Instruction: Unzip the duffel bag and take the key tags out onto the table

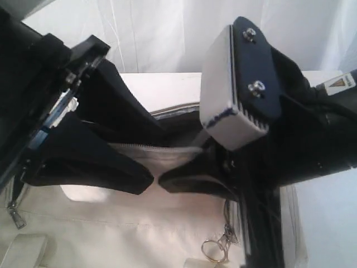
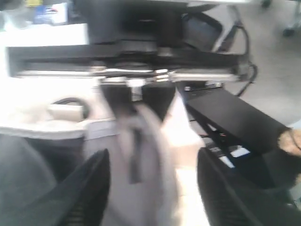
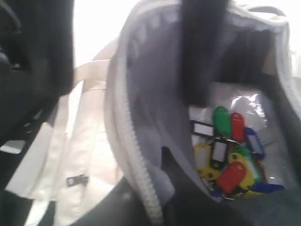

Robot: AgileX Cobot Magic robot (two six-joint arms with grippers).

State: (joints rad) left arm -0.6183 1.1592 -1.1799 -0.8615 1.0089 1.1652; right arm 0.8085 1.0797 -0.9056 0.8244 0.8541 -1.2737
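Left gripper (image 2: 153, 157) jaws apart, right gripper (image 2: 137, 113) pinches duffel bag (image 3: 89, 122) rim alone; thin grip may slip, mouth sags over key tags (image 3: 230, 160)

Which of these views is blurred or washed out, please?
Exterior view: fairly sharp, but the arms crowd it, hiding much of the bag. Left wrist view: heavily motion-blurred. Right wrist view: soft, background blown out white, yet the key tags read clearly.
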